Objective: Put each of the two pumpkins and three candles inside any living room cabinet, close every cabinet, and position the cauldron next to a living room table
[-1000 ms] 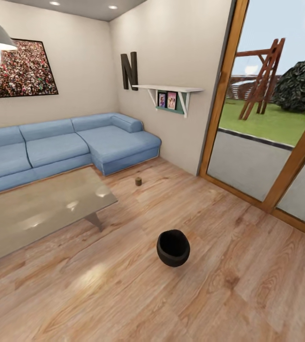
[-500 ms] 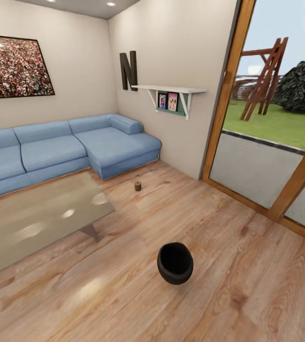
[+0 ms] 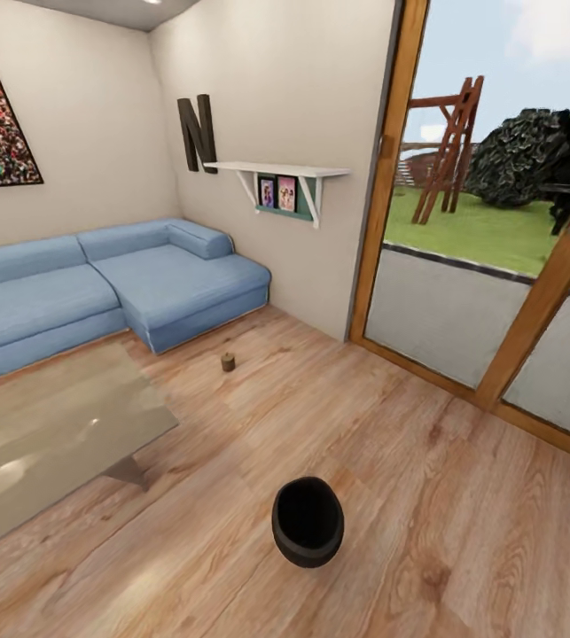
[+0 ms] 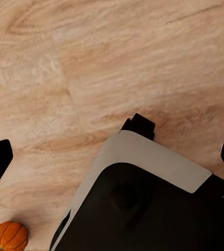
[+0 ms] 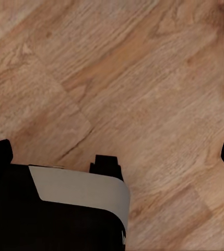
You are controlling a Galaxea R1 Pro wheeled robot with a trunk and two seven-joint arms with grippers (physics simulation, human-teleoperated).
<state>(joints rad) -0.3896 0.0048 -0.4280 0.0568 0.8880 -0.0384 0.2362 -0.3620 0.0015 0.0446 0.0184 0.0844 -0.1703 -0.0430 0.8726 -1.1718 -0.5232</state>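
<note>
Jaws: in each wrist view the two dark fingertips sit at opposite edges of the picture with bare floor between them, so both the left gripper (image 4: 112,157) and the right gripper (image 5: 112,154) read as released and carrying nothing.
Camera shift: the whole head view has swung since a second ago; the sofa (image 3: 98,283), wall shelf (image 3: 280,173) and glass door frame (image 3: 382,177) all sit further toward the picture's left, and the hanging lamp has dropped out of frame. That is the robot turning, not the things moving.
Cauldron: the black cauldron (image 3: 308,521) stands upright on the wood floor (image 3: 426,496), now lower in the head view, so the robot seems to be closing on it. It is still well apart from the glass coffee table (image 3: 45,443).
Candle: a small brown candle (image 3: 228,362) stands on the floor between the sofa's corner and the table's far corner.
Pumpkin: one orange pumpkin (image 4: 7,236) lies on the floor beside the robot's base (image 4: 143,209).
Meaning: nothing is stowed from what shows here; the drive looks like an approach to the floor items.
</note>
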